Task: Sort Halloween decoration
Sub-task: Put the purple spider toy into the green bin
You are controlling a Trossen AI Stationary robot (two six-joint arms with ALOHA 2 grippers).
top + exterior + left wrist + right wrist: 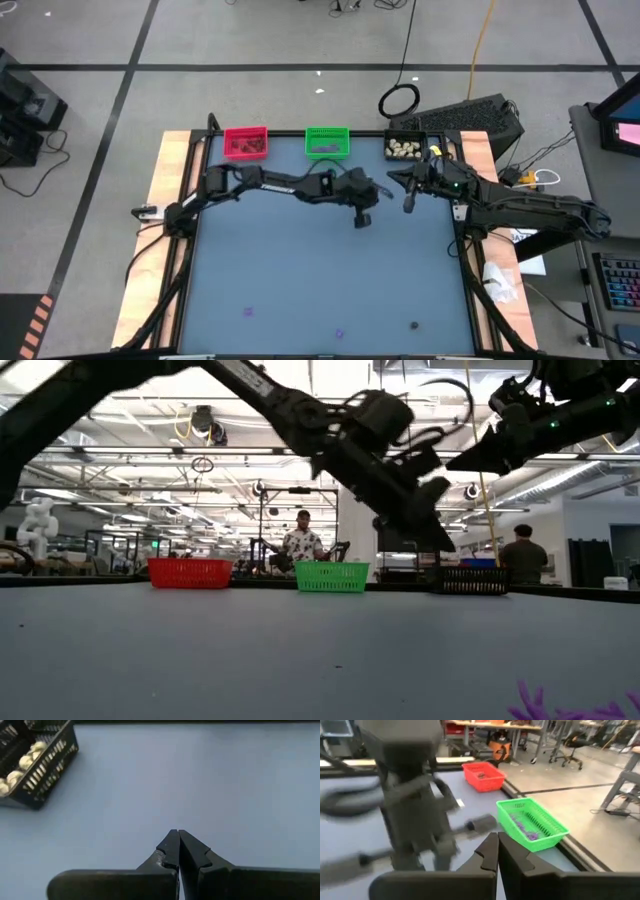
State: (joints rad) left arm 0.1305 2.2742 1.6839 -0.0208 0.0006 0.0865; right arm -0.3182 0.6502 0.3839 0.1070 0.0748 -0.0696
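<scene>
Three small trinkets of the Halloween decoration lie loose near the table's near edge: a purple bit (248, 311), another purple bit (339, 333) and a dark lump (415, 324). My left gripper (362, 218) hangs shut and empty above mid-table, its fingertips together (175, 840). My right gripper (408, 205) is just to its right, also shut and empty (495, 842), and the left arm fills much of its wrist view. Neither gripper is near the loose trinkets.
Three bins stand along the far edge: a red bin (245, 142) with dark lumps, a green bin (327, 142) holding purple bits (522, 826), and a black bin (405, 148) holding cream lumps (25, 762). Bare tabletop lies between the grippers and the near edge. People stand in the room beyond.
</scene>
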